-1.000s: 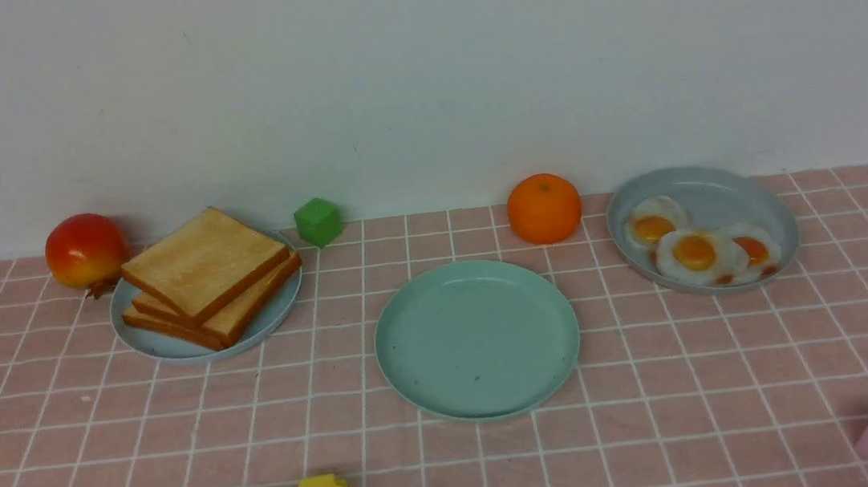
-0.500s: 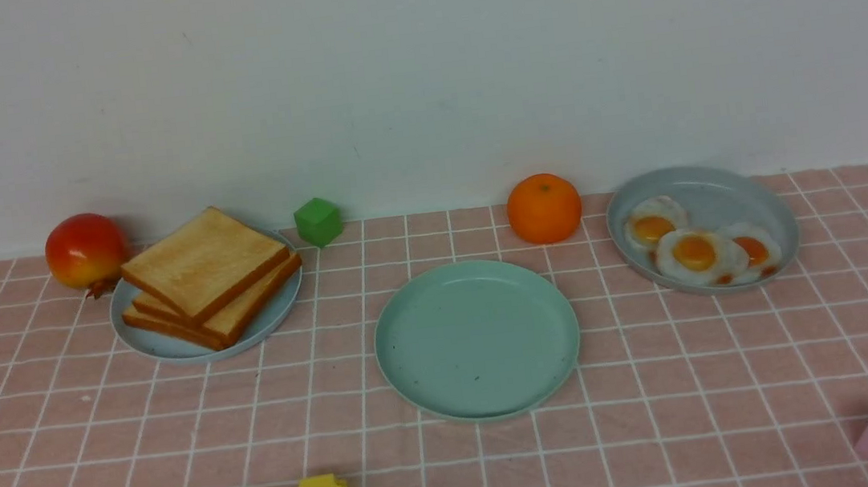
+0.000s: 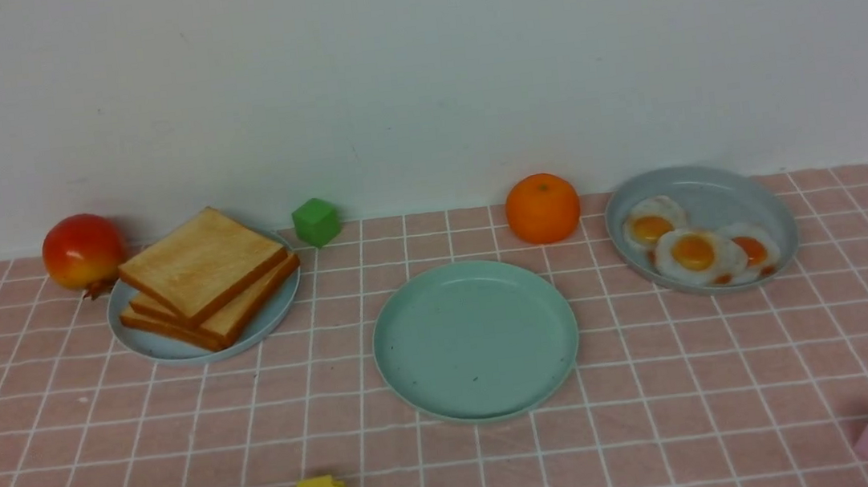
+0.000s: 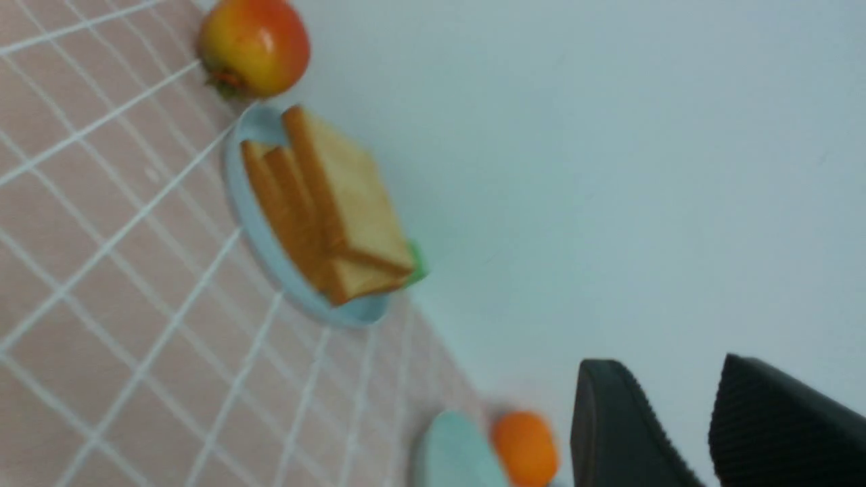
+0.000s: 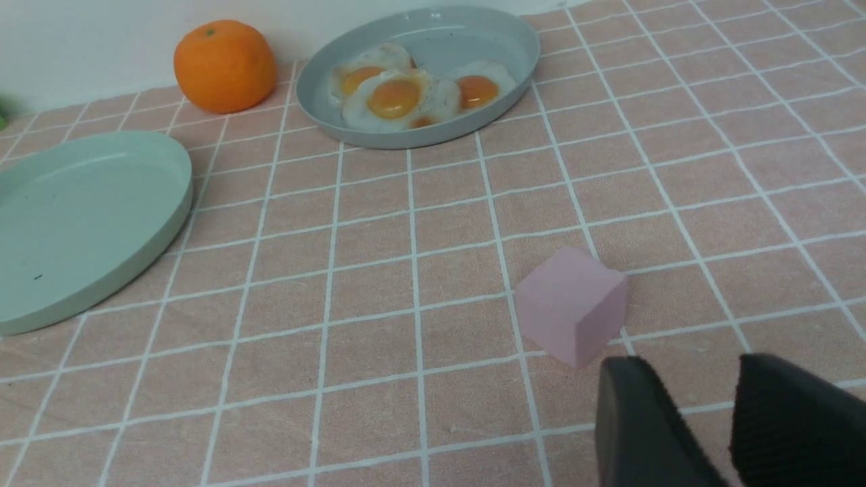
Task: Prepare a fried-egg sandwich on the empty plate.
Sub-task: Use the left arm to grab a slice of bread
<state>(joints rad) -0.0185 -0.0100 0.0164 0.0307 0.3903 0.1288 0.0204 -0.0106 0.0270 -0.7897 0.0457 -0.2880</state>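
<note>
We find the empty plate bare at the centre of the checked cloth. It sits between the ingredients, so either arm can reach it. The toast stack lies on its pale blue plate to the left, and the fried eggs overlap in the grey dish to the right. No sandwich exists yet, so we judge the job unstarted, with a bottom slice due first. The left gripper has its fingers parted by a small gap and holds nothing, and its camera faces the toast (a hint, we think, that this arm fetches bread). The right gripper is likewise slightly parted and empty, near a pink cube and well apart from the eggs.
</note>
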